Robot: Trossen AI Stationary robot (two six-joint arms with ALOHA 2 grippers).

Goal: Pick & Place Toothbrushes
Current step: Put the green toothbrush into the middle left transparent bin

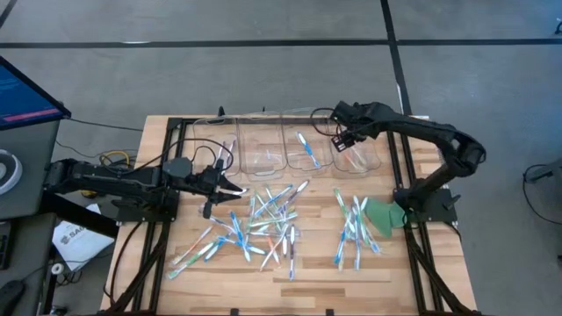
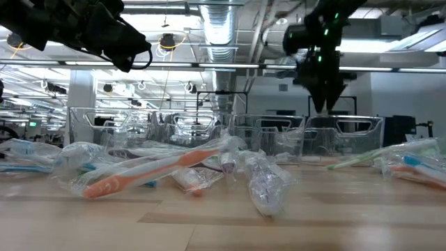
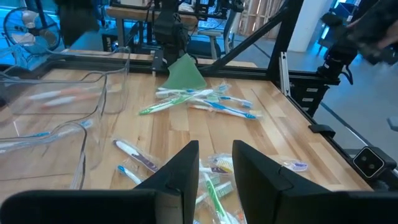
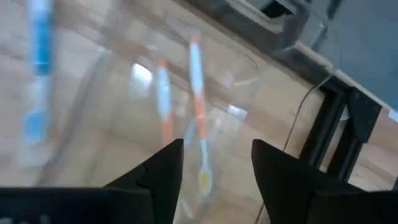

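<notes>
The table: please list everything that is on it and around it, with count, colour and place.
toothbrushes: dozens, white with blue, green or orange, in two heaps on the table; a few in the bins
bins: four, clear, in a row at the far edge
table: one, light wood, under everything
green piece: one, flat, beside the smaller heap
screen: one, blue, off the table on the left
left gripper: dark, over the table beside the big heap, jaws apart, nothing between them
right gripper: dark, above the rightmost bin, open, orange toothbrushes below it
</notes>
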